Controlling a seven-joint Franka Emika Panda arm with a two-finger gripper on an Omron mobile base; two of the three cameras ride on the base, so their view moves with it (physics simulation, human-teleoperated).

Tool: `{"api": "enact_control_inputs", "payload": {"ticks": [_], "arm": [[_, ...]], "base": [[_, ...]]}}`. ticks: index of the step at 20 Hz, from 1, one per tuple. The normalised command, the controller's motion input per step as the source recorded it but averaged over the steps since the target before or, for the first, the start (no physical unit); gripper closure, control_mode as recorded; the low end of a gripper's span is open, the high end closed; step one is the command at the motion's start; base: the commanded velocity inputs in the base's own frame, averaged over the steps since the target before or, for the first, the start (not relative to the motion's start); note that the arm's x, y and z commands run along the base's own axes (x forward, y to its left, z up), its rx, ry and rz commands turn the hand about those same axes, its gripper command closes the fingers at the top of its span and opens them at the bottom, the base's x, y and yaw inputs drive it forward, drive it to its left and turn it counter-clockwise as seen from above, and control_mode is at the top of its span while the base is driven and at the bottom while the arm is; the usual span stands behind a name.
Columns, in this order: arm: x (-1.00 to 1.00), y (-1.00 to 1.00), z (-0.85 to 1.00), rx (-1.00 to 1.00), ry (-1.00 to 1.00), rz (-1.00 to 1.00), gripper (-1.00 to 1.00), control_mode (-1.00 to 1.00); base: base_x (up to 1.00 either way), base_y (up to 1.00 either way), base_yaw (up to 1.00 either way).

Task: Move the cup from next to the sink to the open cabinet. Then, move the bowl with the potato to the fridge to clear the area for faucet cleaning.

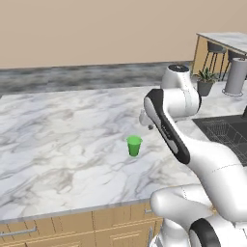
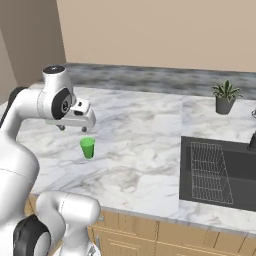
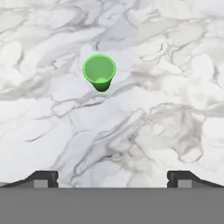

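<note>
Gripper spread wide above the green cup

Wood drawer fronts (image 1: 72, 226) are seen nearest, under the edge of the marble counter (image 1: 58, 144). On the counter the green cup (image 1: 134, 145) is stood upright, apart from other things. The gripper (image 2: 75, 129) is held above the cup and slightly beside it, with its jaws parted wide and nothing grasped between them; the cup is not touched. To the right, the dark sink (image 2: 220, 172) with its wire rack is set into the counter. Farther back a potted plant (image 2: 226, 97) is placed near the wall.
</note>
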Motion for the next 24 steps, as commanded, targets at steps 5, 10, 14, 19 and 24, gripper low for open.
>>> {"api": "enact_control_inputs", "payload": {"ticks": [5,10,14,19,24], "arm": [[0.6,0.18,-0.59,0.0,0.05,-0.03,-1.0,-1.0],[0.54,-0.04,-0.56,0.0,0.03,0.0,-1.0,-1.0],[0.6,-0.14,-0.52,0.0,0.03,0.0,-1.0,-1.0],[0.3,-0.05,-0.37,0.0,0.0,0.0,-1.0,-1.0],[0.22,-0.05,-0.4,0.06,0.0,0.0,-1.0,-1.0]], "base": [[0.0,0.0,0.0],[0.0,0.0,0.0],[0.0,0.0,0.0],[0.0,0.0,0.0],[0.0,0.0,0.0]]}}
